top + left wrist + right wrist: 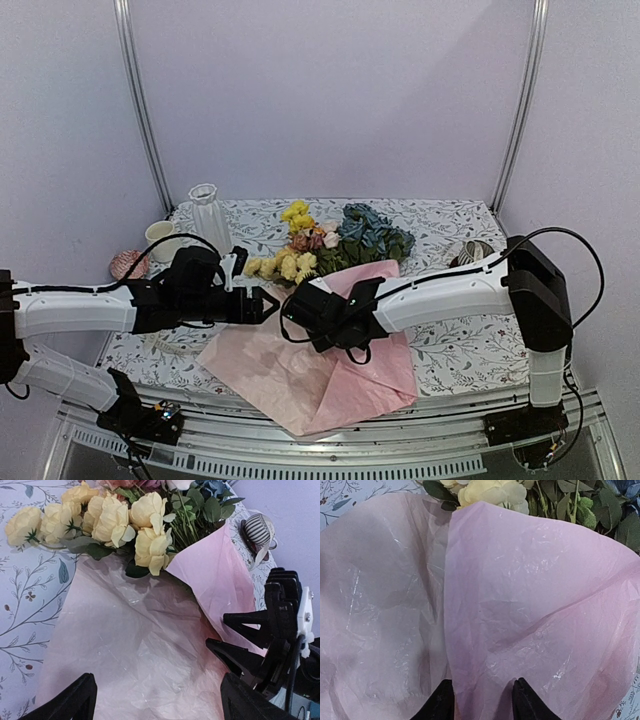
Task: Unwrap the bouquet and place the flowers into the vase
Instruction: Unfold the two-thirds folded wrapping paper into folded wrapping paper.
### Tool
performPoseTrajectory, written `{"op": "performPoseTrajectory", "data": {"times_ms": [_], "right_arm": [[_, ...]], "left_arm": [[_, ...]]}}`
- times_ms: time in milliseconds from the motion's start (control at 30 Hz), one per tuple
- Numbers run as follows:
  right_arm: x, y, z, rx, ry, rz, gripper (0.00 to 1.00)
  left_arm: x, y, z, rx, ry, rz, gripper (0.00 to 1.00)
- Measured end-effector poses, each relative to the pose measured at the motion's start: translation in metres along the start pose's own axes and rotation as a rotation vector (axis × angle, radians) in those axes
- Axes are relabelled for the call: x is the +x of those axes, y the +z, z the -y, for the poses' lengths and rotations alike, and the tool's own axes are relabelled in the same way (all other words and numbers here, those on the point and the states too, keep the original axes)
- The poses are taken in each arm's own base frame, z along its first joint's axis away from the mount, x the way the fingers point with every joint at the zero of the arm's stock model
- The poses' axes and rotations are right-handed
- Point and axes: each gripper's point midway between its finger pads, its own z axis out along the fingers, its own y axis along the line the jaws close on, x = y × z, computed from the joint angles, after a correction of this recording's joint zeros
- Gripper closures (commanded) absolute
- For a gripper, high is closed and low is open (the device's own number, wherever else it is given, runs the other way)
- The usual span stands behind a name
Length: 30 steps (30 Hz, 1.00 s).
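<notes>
- Right wrist view showed the right gripper [482,704] with its jaws partly apart, straddling a raised fold of the pink wrapping paper [535,605]; whether they pinched it could not be told.
- Beside it, the left gripper [155,707] hung wide apart over the spread sheet, holding nothing.
- One flap covered the stems of the flowers [330,240], so unwrapping looked half done.
- Far off at the table's [450,350] rear-left, the vase [205,212] stood empty.

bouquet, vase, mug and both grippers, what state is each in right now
bouquet: lying flat, paper half opened, one flap folded over
vase: upright, empty
mug: upright
left gripper: open, above the paper
right gripper: partly open, tips at the flap
</notes>
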Motion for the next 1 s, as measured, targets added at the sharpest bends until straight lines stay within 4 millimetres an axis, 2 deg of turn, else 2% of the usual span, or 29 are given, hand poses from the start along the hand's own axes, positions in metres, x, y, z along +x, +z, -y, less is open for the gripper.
{"op": "performPoseTrajectory", "data": {"times_ms": [67,100,333,500,633,700,833,1000], "right_arm": [[-0.001,0.000,0.002,0.011,-0.002,0.005,0.93],[-0.001,0.000,0.003,0.017,0.001,0.007,0.96],[-0.008,-0.005,0.014,0.031,0.024,0.035,0.97],[-0.026,-0.038,0.041,0.001,0.087,0.102,0.97],[-0.050,-0.071,0.087,-0.019,0.203,0.180,0.97],[-0.051,-0.080,0.114,-0.012,0.256,0.203,0.97],[-0.027,-0.088,0.174,0.034,0.358,0.200,0.97],[0.027,-0.092,0.247,0.119,0.508,0.182,0.96]], "left_arm": [[0.000,0.000,0.000,0.001,0.000,0.000,0.12],[0.000,0.000,0.000,0.002,0.000,0.000,0.12],[-0.004,0.001,0.004,0.009,0.008,0.006,0.12],[-0.004,0.004,0.004,0.005,0.008,-0.002,0.12],[-0.002,0.005,0.003,0.005,0.008,-0.012,0.12],[-0.001,0.005,0.004,0.007,0.008,-0.013,0.12],[-0.001,0.006,0.004,0.009,0.008,-0.016,0.12],[0.001,0.011,0.003,0.008,0.008,-0.028,0.12]]}}
